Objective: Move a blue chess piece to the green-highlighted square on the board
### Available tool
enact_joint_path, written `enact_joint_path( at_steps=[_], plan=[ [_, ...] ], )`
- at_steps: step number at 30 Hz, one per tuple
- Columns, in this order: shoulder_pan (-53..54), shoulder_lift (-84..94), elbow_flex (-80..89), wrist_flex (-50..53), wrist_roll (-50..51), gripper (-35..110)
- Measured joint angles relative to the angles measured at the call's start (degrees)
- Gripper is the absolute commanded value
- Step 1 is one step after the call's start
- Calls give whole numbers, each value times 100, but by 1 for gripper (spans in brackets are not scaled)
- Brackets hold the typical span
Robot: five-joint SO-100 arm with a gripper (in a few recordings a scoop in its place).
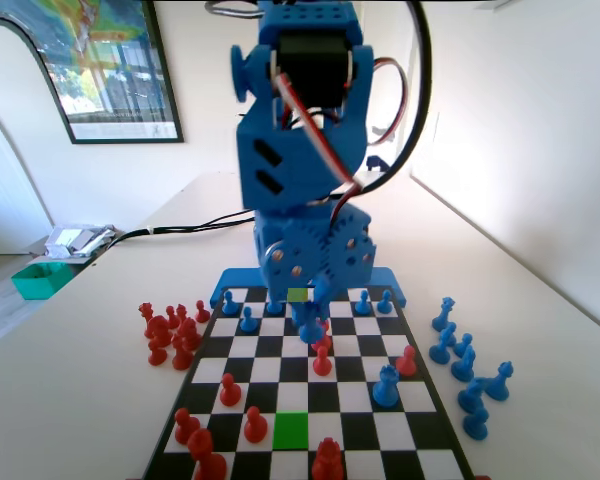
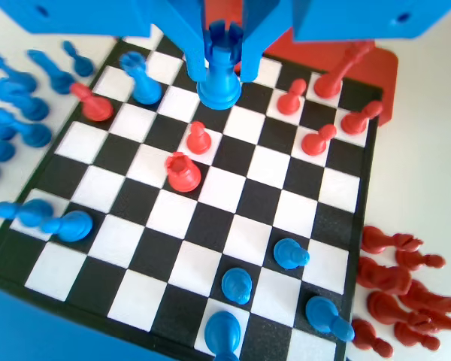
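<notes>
- Currently, fixed view: gripper (image 1: 313, 322) holds the blue chess piece (image 1: 311, 328) low over the board (image 1: 210, 350); the green-highlighted square (image 1: 291, 429) lies well ahead, unfilled
- Wrist view: jaws pinch the piece's rook-like top, seemingly lifted; carrying and placing remain

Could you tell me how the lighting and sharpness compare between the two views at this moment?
Fixed view: bright light washes out the right wall, and the board stays fairly sharp, with the green-highlighted square vivid. Wrist view: evenly lit, with the blue chess piece in the gripper crisp, and pieces at the left edge stretched and soft.
</notes>
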Motion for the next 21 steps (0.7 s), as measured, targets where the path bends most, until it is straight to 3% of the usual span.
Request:
enact_joint_path(
  at_steps=[21],
  plan=[
    [369, -1731, -1538, -229, 694, 1]
  ],
)
